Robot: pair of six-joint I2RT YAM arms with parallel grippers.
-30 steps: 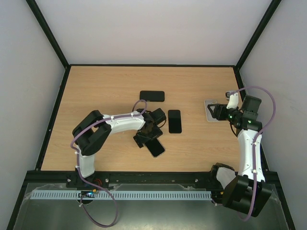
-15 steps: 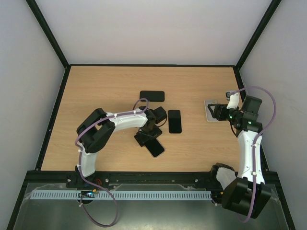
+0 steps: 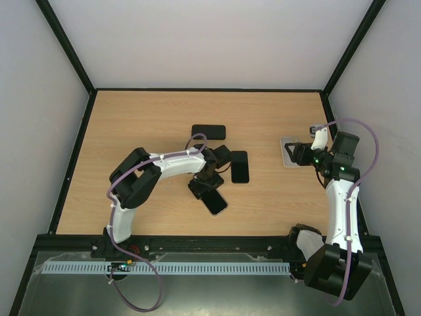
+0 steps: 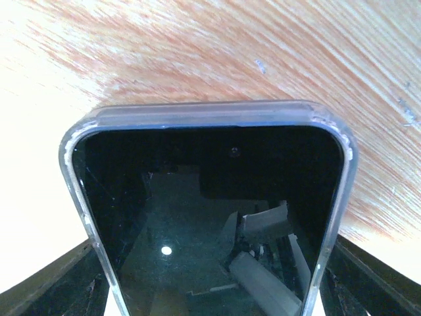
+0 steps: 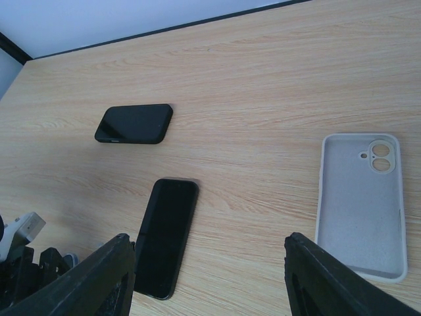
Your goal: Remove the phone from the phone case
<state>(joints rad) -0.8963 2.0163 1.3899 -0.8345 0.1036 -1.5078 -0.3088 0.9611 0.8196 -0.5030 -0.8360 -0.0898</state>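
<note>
My left gripper (image 3: 205, 187) is shut on a glossy black-screened phone (image 3: 214, 201) with a clear rim. In the left wrist view this phone (image 4: 210, 217) fills the space between my fingers (image 4: 69, 283), low over the wood. A second phone (image 3: 208, 131) lies at the far middle. In the right wrist view it (image 5: 135, 123) has a thin black edge; no camera opening shows. My right gripper (image 3: 297, 153) is open and empty (image 5: 220, 283), above the table.
A third black phone (image 3: 239, 166) lies just right of my left gripper and shows in the right wrist view (image 5: 164, 237). An empty light grey case (image 3: 289, 153) lies inside-up under my right gripper (image 5: 360, 204). Black frame rails edge the table.
My left arm has swung its elbow to the right and the wrist has turned slightly with the phone in its grip. The right arm has not moved.
</note>
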